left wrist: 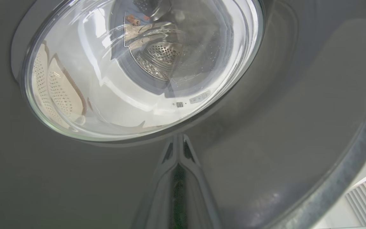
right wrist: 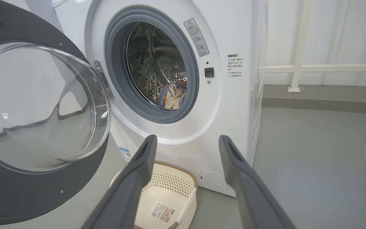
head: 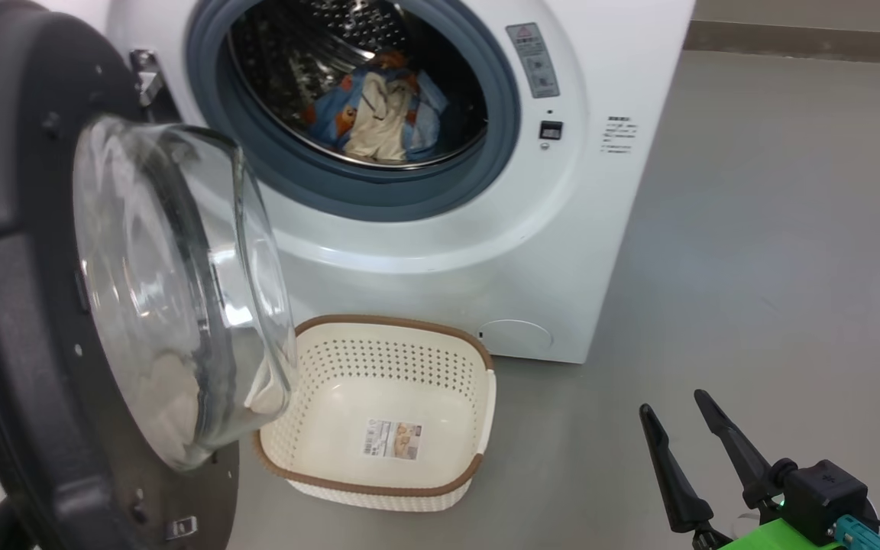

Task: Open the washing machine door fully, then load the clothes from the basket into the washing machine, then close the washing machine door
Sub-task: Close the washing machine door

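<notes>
Washing machine door (head: 20,305), a large round panel with a wide glossy black rim and a bulging clear glass bowl (head: 173,290) at its centre, stands swung wide on its hinge at the left of the big white boxy front-loading washing machine (head: 562,229). It looks stiff and fairly heavy. The rim and glass are likely slippery, so a flat push on the outer face, far from the hinge, seems wiser than a pinch.

In the left wrist view the left pincer (left wrist: 178,141), fingers pressed together, points at that outer face just below the glass. Whether it touches, I cannot tell.

Inside the perforated steel drum (head: 295,46) lies the soft light-blue, bear-printed bundle of clothes (head: 379,114), apparently behind the grey-blue gasket (head: 505,137), so nothing should catch.

A small cream-white perforated basket (head: 379,489) with a brown rim sits on the grey floor (head: 753,267) just before the machine's front. The door's lower rim may sweep close over it.

The right pincer (head: 671,402) is spread, holding nothing, well apart toward the floor's near right.
</notes>
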Controlling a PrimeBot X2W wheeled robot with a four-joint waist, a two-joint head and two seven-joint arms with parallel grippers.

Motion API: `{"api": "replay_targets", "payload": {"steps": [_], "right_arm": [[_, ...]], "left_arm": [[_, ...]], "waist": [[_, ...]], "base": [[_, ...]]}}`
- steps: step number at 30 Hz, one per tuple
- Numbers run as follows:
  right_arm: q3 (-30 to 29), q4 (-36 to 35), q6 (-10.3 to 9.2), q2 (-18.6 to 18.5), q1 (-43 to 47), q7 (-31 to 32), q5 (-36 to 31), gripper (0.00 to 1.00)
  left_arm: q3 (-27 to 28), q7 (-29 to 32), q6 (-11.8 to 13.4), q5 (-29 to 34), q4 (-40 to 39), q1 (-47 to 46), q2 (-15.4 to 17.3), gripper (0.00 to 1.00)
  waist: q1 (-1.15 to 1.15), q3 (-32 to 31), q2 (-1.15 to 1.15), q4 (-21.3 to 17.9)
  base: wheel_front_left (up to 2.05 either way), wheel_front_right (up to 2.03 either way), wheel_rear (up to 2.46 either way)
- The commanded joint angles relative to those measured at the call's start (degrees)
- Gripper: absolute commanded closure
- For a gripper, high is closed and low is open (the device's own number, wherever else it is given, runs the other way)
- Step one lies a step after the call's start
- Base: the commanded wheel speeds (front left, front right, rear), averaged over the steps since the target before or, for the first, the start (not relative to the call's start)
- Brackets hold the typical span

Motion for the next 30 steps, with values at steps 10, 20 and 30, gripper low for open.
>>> {"api": "replay_targets", "payload": {"steps": [10, 20, 30], "right_arm": [[1.53, -1.00, 0.09, 0.10, -1.40, -0.86, 0.02, 0.00], [1.74, -0.75, 0.09, 0.07, -2.38, -1.08, 0.19, 0.00], [1.67, -0.66, 0.09, -0.20, -3.64, -1.44, 0.44, 0.00]], "left_arm": [[-0.70, -0.14, -0.48, 1.17, -3.66, -3.78, -1.35, 1.00], [-1.52, -1.11, -0.43, 1.80, -3.17, -6.06, -2.91, 1.00], [-3.07, -1.91, -1.01, 2.52, -1.22, -10.95, -4.97, 1.00]], "waist": [[0.00, 0.09, 0.00, -6.61], [0.00, 1.18, 0.00, -11.31], [0.00, 3.36, 0.00, -14.44]], "base": [[0.00, 0.00, 0.00], [0.00, 0.00, 0.00], [0.00, 0.00, 0.00]]}}
